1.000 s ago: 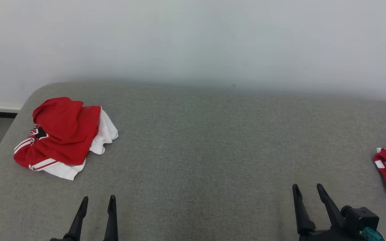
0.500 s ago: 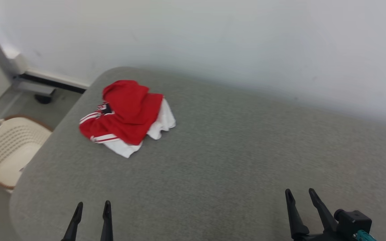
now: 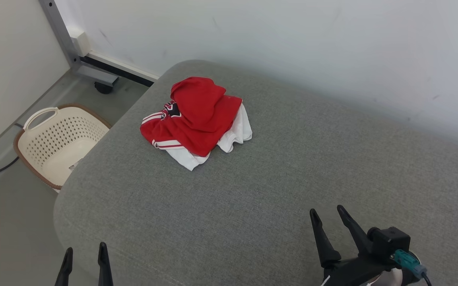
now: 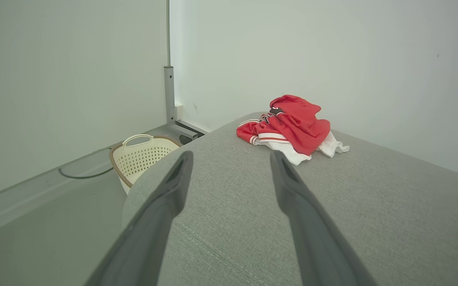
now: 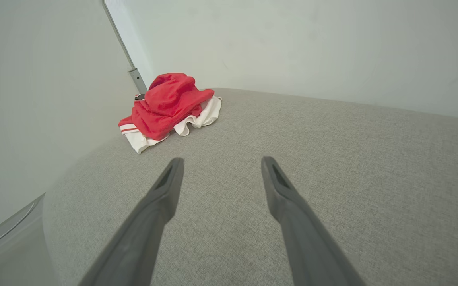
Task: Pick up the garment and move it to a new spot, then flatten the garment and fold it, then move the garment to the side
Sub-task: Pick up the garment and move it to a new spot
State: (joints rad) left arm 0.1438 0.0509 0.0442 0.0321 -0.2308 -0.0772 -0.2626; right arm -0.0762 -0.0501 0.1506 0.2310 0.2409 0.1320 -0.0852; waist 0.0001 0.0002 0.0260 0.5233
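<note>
A crumpled red and white garment (image 3: 197, 117) lies in a heap near the far left corner of the grey cushioned surface (image 3: 276, 178). It also shows in the left wrist view as the garment (image 4: 292, 127) and in the right wrist view as the garment (image 5: 169, 105), far ahead of both sets of fingers. My left gripper (image 3: 84, 254) hangs open at the near left edge of the surface. My right gripper (image 3: 327, 212) stands open over the near right part, empty. Both are well apart from the garment.
A cream perforated laundry basket (image 3: 56, 141) stands on the floor left of the surface, also seen as the basket (image 4: 143, 157). A grey metal post (image 3: 60, 33) and its wheeled base stand by the wall. A white wall runs behind the surface.
The head camera has turned left: the garment now sits nearer the picture's middle, the basket and floor have come into view, and a second red garment at the right has left it.
</note>
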